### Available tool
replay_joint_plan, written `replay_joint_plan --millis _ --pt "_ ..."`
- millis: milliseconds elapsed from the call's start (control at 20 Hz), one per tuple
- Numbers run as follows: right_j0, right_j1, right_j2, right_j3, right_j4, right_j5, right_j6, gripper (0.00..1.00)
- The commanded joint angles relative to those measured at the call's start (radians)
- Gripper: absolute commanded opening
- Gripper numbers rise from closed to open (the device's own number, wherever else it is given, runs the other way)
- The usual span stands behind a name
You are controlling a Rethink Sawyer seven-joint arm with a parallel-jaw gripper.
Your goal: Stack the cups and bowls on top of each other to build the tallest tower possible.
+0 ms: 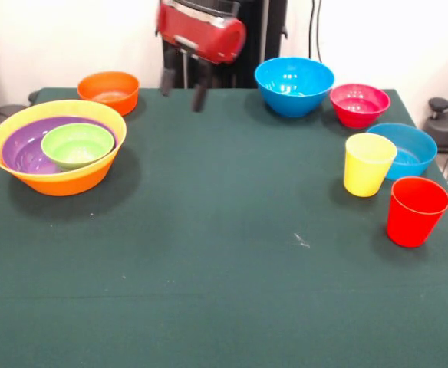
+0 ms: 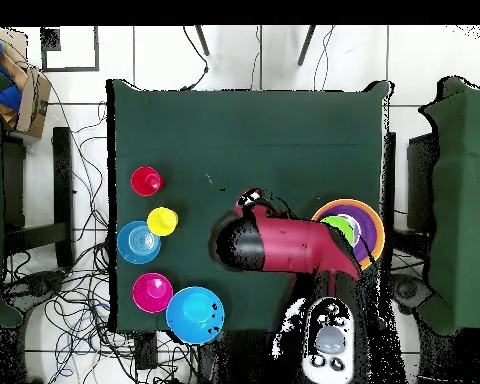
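The robot's jaws (image 1: 182, 90) hang parted and empty at upper centre of the front view, above bare green tabletop (image 1: 224, 253). At left, the tower (image 1: 58, 146) so far (green bowl (image 1: 77, 144) in purple bowl (image 1: 24, 149) in yellow-orange) awaits another piece. The orange bowl (image 1: 109, 90) sits nearest; blue bowls, a pink-red bowl (image 1: 359, 104) and both cups (image 1: 368, 164) cluster at right. The next move, seemingly, calls for reaching toward one loose piece.
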Motion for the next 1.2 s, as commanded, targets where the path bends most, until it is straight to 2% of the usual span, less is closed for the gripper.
replay_joint_plan --millis 50,400,700,950,1200 --pt "0.130 0.180 -0.106 -0.237 0.123 0.203 0.291 1.00" --pt "0.217 0.292 -0.179 -0.391 0.197 0.297 0.336 1.00" --pt "0.256 0.352 -0.218 -0.465 0.245 0.338 0.355 1.00" --pt "0.276 0.378 -0.241 -0.487 0.278 0.337 0.360 1.00" --pt "0.285 0.357 -0.247 -0.464 0.304 0.360 0.317 1.00"
